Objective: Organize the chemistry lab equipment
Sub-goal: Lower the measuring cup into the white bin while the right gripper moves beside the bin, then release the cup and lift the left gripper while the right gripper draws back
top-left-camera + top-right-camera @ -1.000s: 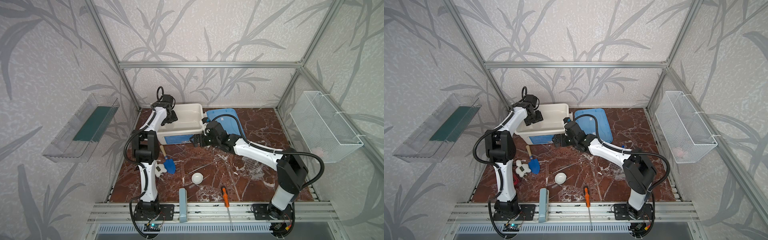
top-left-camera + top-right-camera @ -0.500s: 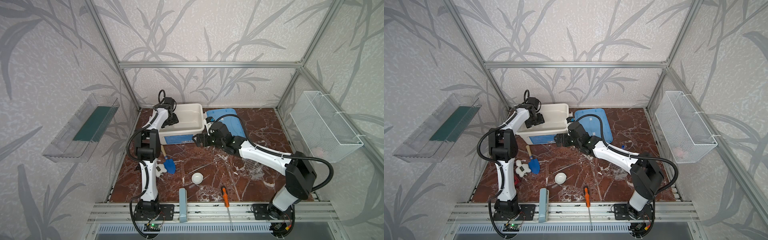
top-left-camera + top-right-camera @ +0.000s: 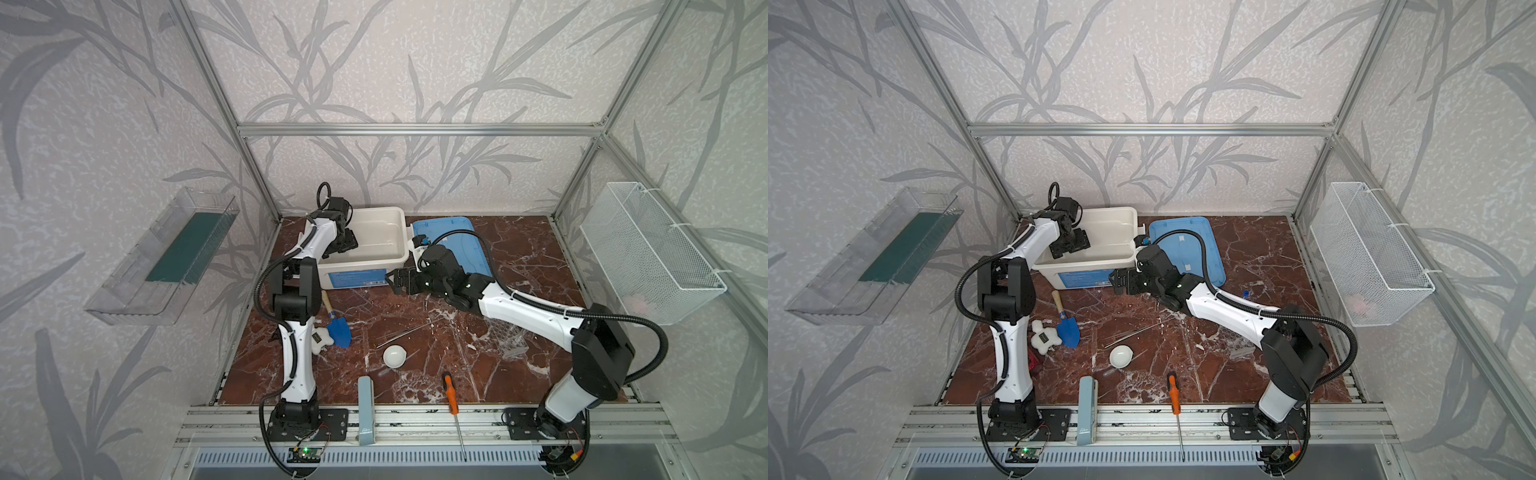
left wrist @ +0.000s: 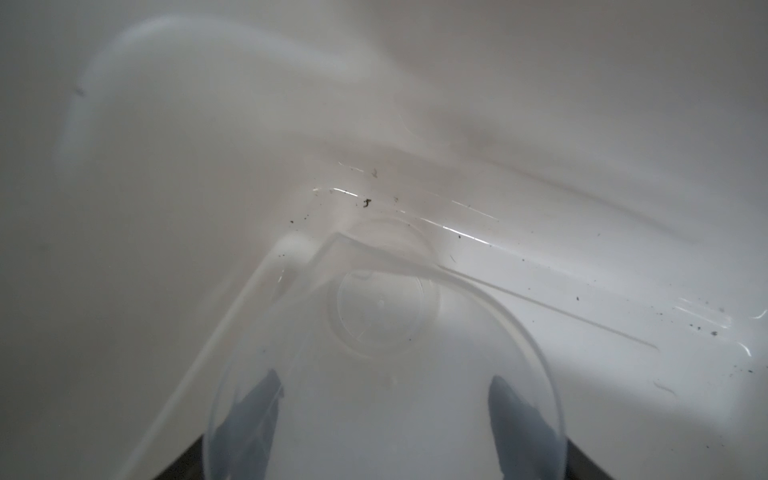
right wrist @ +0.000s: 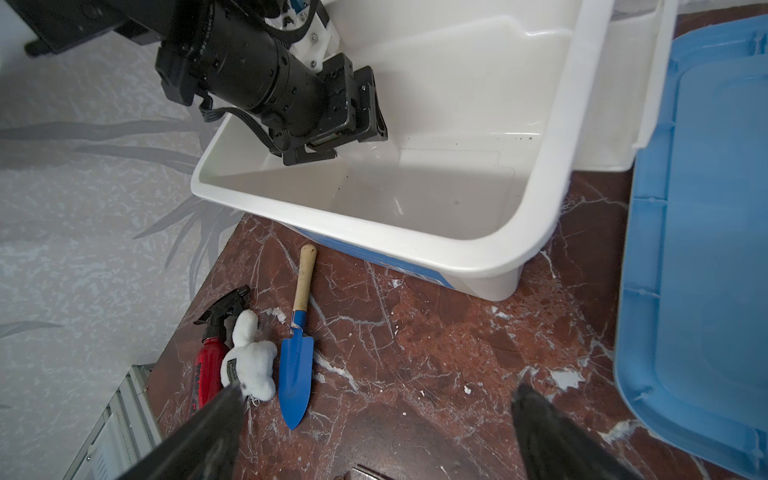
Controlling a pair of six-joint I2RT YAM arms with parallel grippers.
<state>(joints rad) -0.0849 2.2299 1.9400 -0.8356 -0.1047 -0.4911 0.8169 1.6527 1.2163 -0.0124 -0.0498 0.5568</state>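
My left gripper (image 3: 347,245) (image 3: 1071,245) reaches down into the white bin (image 3: 365,259) (image 3: 1084,262). In the left wrist view its jaws (image 4: 384,375) stand wide around the clear beaker (image 4: 382,307), which rests near a corner of the bin's floor (image 4: 582,291). My right gripper (image 3: 392,280) (image 3: 1119,282) (image 5: 380,385) hangs open and empty over the table just in front of the bin. In both top views the small white dish (image 3: 394,356) (image 3: 1121,356), the thin rods (image 3: 409,330) (image 3: 1138,330) and the honeycomb rack (image 3: 505,336) (image 3: 1233,336) lie on the marble table.
A blue lid (image 3: 457,237) (image 5: 706,249) lies right of the bin. A blue trowel (image 3: 338,330) (image 5: 296,370), a white plush toy (image 3: 1044,336) (image 5: 249,361) and a red spray bottle (image 5: 212,361) sit by the left arm. An orange screwdriver (image 3: 451,392) lies at the front edge.
My left gripper has sunk a little deeper into the bin and its jaws have spread wider around the beaker. The right arm's elbow has swung right while its gripper stayed by the bin.
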